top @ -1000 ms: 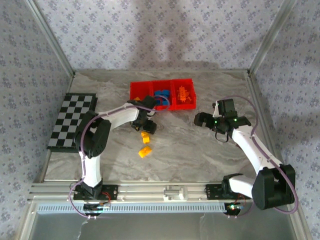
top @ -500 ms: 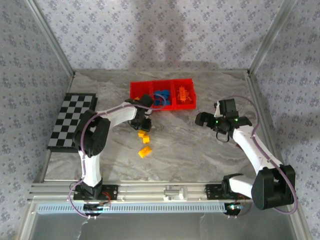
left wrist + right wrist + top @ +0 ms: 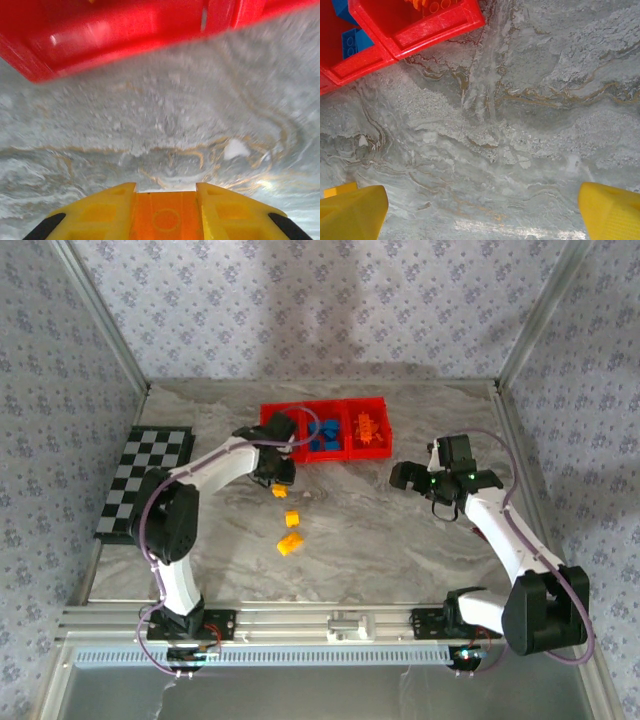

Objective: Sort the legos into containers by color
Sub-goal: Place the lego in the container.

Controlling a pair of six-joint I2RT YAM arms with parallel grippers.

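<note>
Bright even light; left wrist view motion-blurred.

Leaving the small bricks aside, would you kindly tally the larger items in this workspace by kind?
Red bins: 3
Checkered board: 1
Robot arms: 2
Total: 6
</note>
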